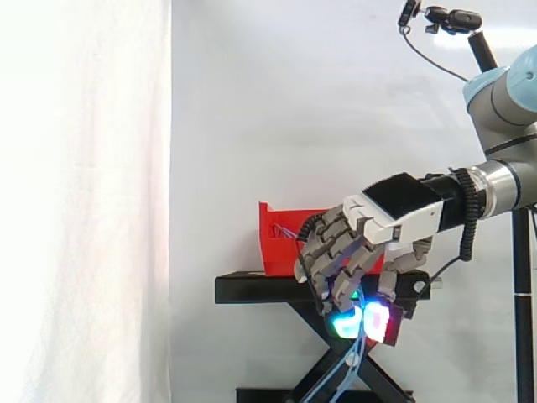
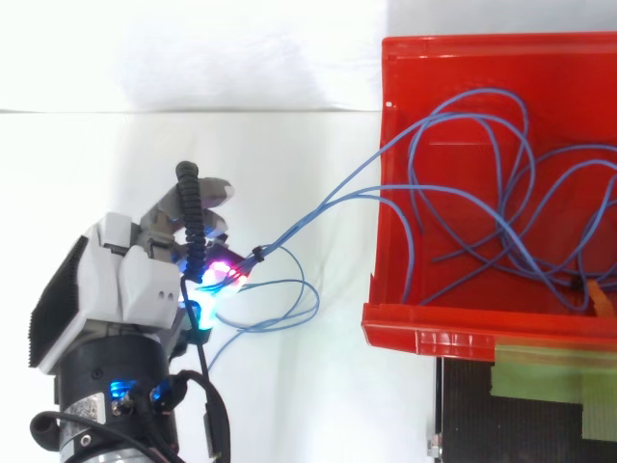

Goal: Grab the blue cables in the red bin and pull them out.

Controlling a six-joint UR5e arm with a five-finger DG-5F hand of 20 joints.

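Thin blue cables (image 2: 482, 183) lie looped in the red bin (image 2: 395, 313), and a few strands run out over its left wall to my hand (image 2: 135, 280). My hand is left of the bin and clear of it, its fingers curled round the cable bundle at the glowing fingertips (image 2: 224, 272). In the side view my hand (image 1: 369, 243) hangs in front of the red bin (image 1: 277, 243), fingers closed and pointing down. Blue cable strands (image 1: 340, 374) dangle below the glowing pads (image 1: 362, 321).
The bin sits on a black stand (image 1: 252, 290) with crossed legs. A strip of green tape (image 2: 549, 376) lies on the stand's top below the bin. A white curtain backs the scene.
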